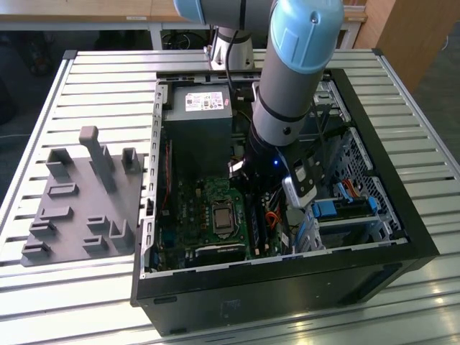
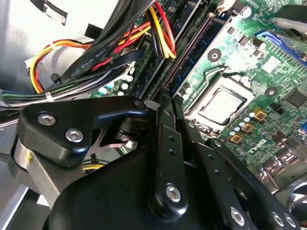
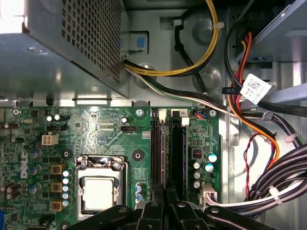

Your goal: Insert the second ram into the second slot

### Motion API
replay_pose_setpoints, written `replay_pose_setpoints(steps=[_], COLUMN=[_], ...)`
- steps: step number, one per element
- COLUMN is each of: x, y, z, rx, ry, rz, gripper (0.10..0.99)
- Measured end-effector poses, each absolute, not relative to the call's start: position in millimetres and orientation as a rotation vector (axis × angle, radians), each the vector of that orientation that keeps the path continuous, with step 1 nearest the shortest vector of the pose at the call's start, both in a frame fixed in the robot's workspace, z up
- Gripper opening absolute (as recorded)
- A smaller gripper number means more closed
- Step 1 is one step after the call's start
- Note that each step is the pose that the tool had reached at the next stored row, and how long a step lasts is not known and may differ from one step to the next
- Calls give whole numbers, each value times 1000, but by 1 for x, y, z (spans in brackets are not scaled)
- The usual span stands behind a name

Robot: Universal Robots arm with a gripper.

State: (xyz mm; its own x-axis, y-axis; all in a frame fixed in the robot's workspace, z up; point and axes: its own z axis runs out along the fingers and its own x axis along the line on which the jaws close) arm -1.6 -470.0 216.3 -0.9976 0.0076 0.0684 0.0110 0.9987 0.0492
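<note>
Black gripper (image 2: 168, 103) jaws closed together, tips poised over green motherboard's (image 3: 110, 134) memory slots (image 3: 168, 148), holding nothing.

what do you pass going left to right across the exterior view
grey fixture plate → power supply → cpu socket → ram slots → gripper → blue drive latches → case wall on the exterior view's right
</note>
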Motion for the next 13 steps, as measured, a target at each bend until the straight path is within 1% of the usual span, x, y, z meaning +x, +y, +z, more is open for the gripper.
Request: replay_pose_setpoints(steps=[10, 12, 13], x=[-2, -2, -2], y=[-470, -470, -470], z=[215, 215, 215], rx=[-14, -14, -14], ry=[-3072, -3072, -3072], rz=[-76, -76, -76], gripper=[137, 149, 208])
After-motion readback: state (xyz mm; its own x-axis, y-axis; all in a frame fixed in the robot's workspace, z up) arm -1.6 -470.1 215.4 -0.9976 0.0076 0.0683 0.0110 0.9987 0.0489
